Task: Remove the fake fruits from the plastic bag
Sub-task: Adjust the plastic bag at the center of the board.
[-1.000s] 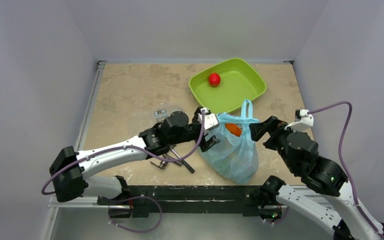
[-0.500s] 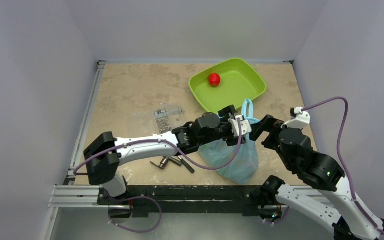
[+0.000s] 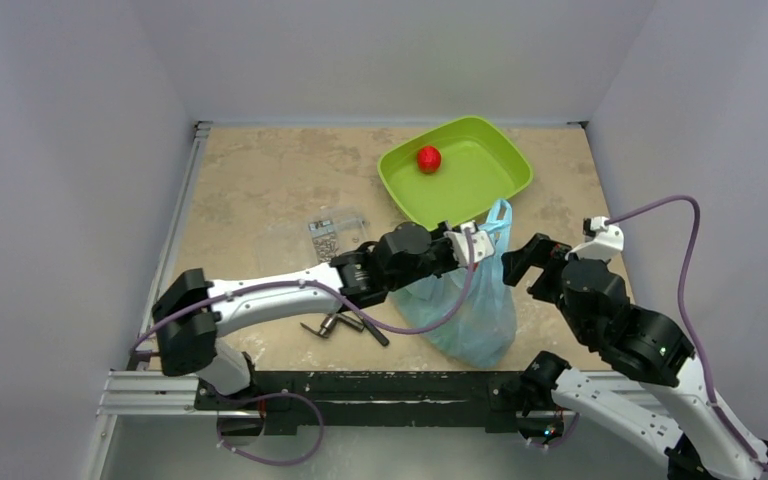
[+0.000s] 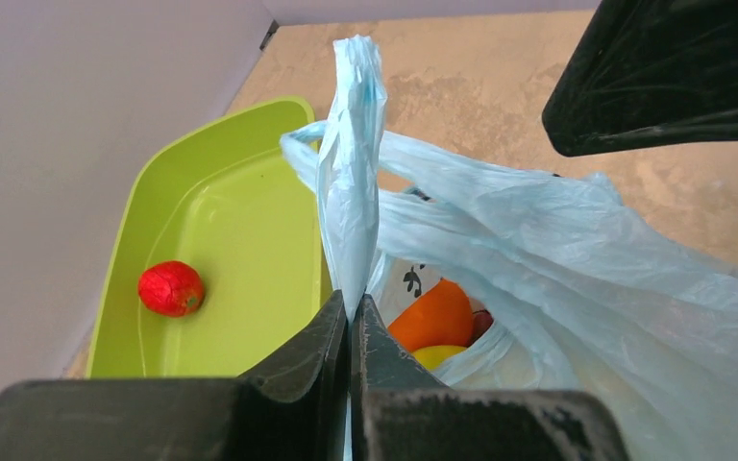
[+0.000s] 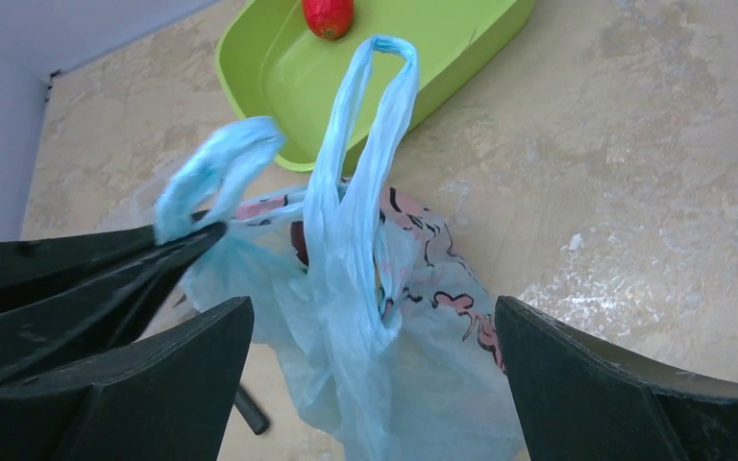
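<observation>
Two handles top our light-blue plastic bag (image 3: pixel 465 305), which stands on the table (image 3: pixel 260 180) just in front of the green tray (image 3: pixel 480 175), between our two grippers. Our left gripper (image 4: pixel 350 309) is clamped tight on one handle (image 4: pixel 351 182), its fingers pressed together and the twisted strip standing up out of them. Our right gripper (image 5: pixel 373 322) is spread wide and holds nothing. The other handle (image 5: pixel 370 134) stands upright as a loop in the gap between its fingers, touching neither as far as we can see. Through the bag's mouth we see an orange fruit (image 4: pixel 432 315) with a yellow piece (image 4: pixel 439 356) just under it; the plastic hides the rest of the contents. One red fruit (image 3: pixel 428 158) lies in the tray, apart from the bag. Left of the bag, a few metal tools (image 3: pixel 345 322) lie under our left arm, and a clear packet of screws (image 3: pixel 328 230) lies farther back.
</observation>
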Robot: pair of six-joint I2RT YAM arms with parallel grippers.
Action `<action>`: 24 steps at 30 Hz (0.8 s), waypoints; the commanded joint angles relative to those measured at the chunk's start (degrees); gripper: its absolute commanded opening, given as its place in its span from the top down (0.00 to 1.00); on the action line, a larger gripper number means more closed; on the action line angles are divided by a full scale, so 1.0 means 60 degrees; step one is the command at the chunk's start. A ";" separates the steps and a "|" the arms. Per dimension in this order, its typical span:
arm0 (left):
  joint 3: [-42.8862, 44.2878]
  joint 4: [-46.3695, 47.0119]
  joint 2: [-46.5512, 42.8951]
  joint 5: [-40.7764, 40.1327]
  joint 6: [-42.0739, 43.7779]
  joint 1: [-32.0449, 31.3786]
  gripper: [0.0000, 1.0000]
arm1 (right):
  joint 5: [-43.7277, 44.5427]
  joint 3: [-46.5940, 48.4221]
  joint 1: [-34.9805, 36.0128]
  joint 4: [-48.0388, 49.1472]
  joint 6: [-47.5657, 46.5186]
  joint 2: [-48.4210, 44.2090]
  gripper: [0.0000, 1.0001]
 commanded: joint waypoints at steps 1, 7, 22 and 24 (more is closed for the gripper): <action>-0.0581 -0.0543 -0.1847 0.0372 -0.2129 0.0127 1.00 | -0.0130 -0.0019 0.0007 0.0328 0.0110 -0.0138 0.01; -0.2083 0.0194 -0.2913 0.1926 -0.3910 0.0474 1.00 | 0.0034 -0.0026 0.0018 0.0587 0.0015 0.1132 0.07; -0.1695 -0.0657 -0.2994 -0.0228 -0.5151 0.0689 1.00 | 0.0190 0.0228 0.0005 0.1599 0.0061 0.4244 0.33; -0.1785 -0.0663 -0.3243 -0.1115 -0.5306 0.0749 1.00 | 0.0713 0.0109 0.0013 0.1767 0.0087 0.4029 0.53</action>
